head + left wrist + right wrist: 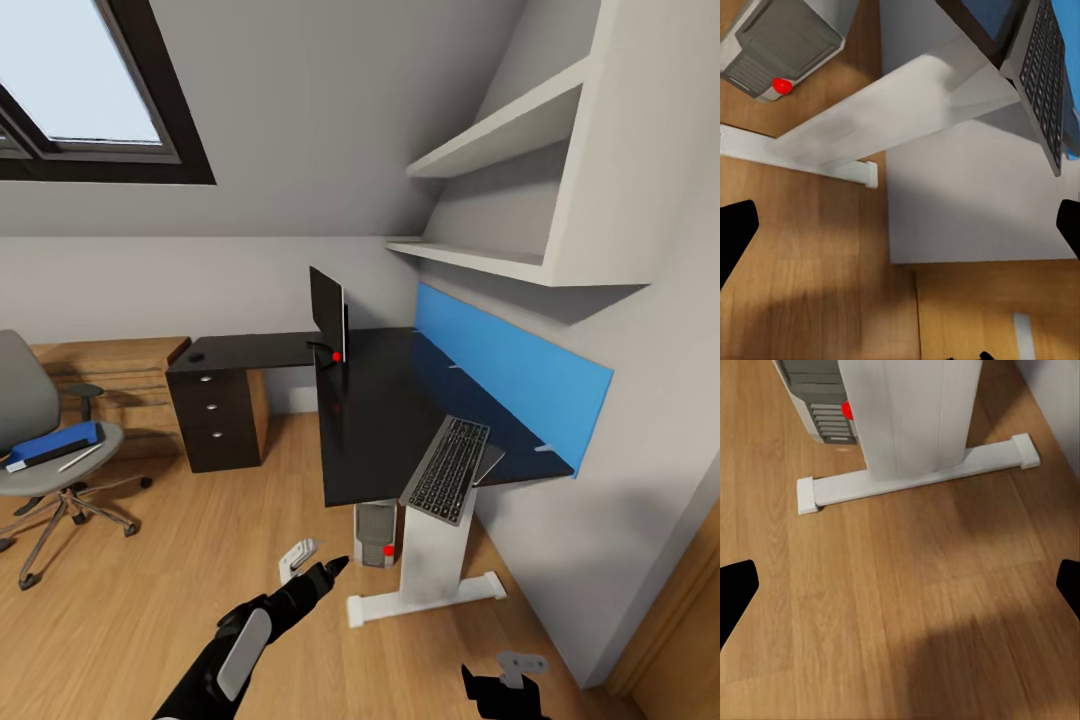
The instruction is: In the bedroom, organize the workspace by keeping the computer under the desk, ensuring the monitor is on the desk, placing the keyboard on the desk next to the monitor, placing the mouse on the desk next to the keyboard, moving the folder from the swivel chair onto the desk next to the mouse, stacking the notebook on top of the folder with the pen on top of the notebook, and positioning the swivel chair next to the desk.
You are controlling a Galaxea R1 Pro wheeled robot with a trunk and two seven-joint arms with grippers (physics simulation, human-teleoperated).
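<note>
Left gripper [318, 566]: low over the wood floor [150, 600], short of the bench's near end; fingers [736, 229] spread wide, holding nothing.
Right gripper [505, 690]: at the head view's lower edge; fingers [735, 589] apart and empty, above bare floor near the bench's white foot [915, 476].
Computer [376, 533]: grey tower with a red light, on the floor under the bench's near end, beside the white leg [432, 545].
Keyboard [448, 468]: at the bench's near end – tilted, overhanging the edge.
Bench [370, 420]: black, L-shaped; a blue panel [510, 375] runs along the wall side.
Monitor [328, 312]: upright at the inner corner of the L, seen edge-on, red light at its base.
Drawers [215, 420]: under the far wing, silver knobs.
Chair [50, 440]: well apart from the bench – folder [52, 444] and pen [80, 458] lie on its seat.
</note>
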